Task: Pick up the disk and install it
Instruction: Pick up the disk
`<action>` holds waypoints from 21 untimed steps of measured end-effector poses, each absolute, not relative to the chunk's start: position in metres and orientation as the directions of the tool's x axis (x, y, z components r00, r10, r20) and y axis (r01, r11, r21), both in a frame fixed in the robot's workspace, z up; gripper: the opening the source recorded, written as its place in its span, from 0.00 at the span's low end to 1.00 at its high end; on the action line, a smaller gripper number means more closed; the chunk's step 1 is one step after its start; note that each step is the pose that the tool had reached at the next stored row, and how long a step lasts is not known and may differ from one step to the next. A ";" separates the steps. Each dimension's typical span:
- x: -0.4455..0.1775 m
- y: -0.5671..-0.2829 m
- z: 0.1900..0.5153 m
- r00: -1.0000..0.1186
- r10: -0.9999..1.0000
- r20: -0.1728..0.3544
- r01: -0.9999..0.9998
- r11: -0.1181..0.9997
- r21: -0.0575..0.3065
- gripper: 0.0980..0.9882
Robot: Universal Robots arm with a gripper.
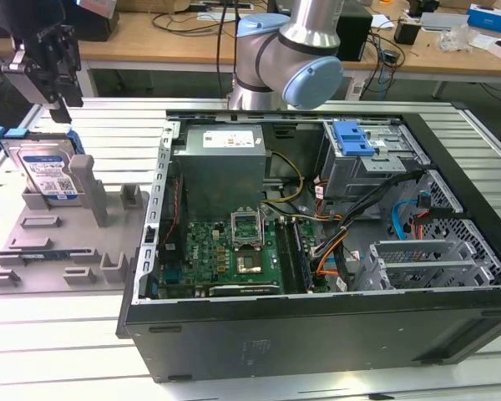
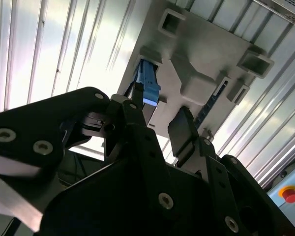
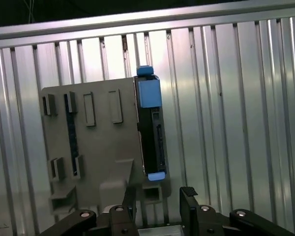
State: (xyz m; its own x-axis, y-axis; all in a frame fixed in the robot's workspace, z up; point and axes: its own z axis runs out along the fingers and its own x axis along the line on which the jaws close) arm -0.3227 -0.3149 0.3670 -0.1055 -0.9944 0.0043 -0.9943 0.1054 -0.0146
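- At ten o'clock in the exterior view, your gripper (image 1: 61,107) hovers just above the disk (image 1: 44,167).
- Its jaws stand wide, holding nothing.
- Your disk stands on edge in the grey fixture (image 1: 58,251).

Ribbed silver metal tabletop (image 1: 67,359) spread below the fingers (image 3: 188,202), bright light glaring off its slats, 1 long wooden workbench (image 1: 150,38) well behind the fingers, cluttered with cables (image 1: 192,23) and boxes (image 1: 491,17), dark shadow beneath it

Above the disk (image 1: 42,167) the air is free, and the gripper (image 1: 60,104) hangs there, jaws apart. Just beside the disk stands a grey upright post (image 1: 83,177). The computer case wall (image 1: 157,200) rises well apart from the disk.
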 end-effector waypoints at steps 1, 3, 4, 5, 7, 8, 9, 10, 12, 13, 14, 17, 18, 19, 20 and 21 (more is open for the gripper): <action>-0.325 -0.315 0.366 -0.103 -0.995 0.004 -0.995 0.103 -0.015 0.43; -0.330 -0.314 0.364 -0.099 -0.995 0.004 -0.995 0.099 -0.015 0.43; -0.333 -0.314 0.363 -0.098 -0.995 0.004 -0.995 0.098 -0.015 0.43; -0.336 -0.313 0.363 -0.097 -0.995 0.005 -0.995 0.097 -0.015 0.43; -0.342 -0.312 0.361 -0.094 -0.996 0.005 -0.996 0.094 -0.015 0.43; -0.345 -0.311 0.361 -0.090 -0.996 0.005 -0.996 0.090 -0.015 0.43; -0.348 -0.309 0.361 -0.086 -0.996 0.005 -0.996 0.086 -0.015 0.43; -0.349 -0.308 0.361 -0.084 -0.996 0.005 -0.996 0.084 -0.015 0.43; -0.352 -0.306 0.360 -0.079 -0.997 0.005 -0.997 0.079 -0.015 0.43; -0.354 -0.305 0.360 -0.076 -0.997 0.005 -0.997 0.076 -0.015 0.43; -0.356 -0.305 0.360 -0.072 -0.997 0.005 -0.997 0.072 -0.015 0.43; -0.363 -0.304 0.360 -0.067 -0.998 0.005 -0.998 0.067 -0.015 0.43; -0.366 -0.304 0.359 -0.065 -0.998 0.006 -0.998 0.065 -0.015 0.43; -0.369 -0.304 0.359 -0.063 -0.998 0.006 -0.998 0.063 -0.015 0.43; -0.371 -0.304 0.359 -0.061 -0.998 0.006 -0.998 0.061 -0.015 0.43; -0.374 -0.304 0.358 -0.060 -0.998 0.005 -0.998 0.060 -0.015 0.43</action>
State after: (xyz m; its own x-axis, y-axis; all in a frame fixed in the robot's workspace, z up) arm -0.3739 -0.3044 0.3583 -0.0597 -0.9982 0.0055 -0.9981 0.0596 -0.0148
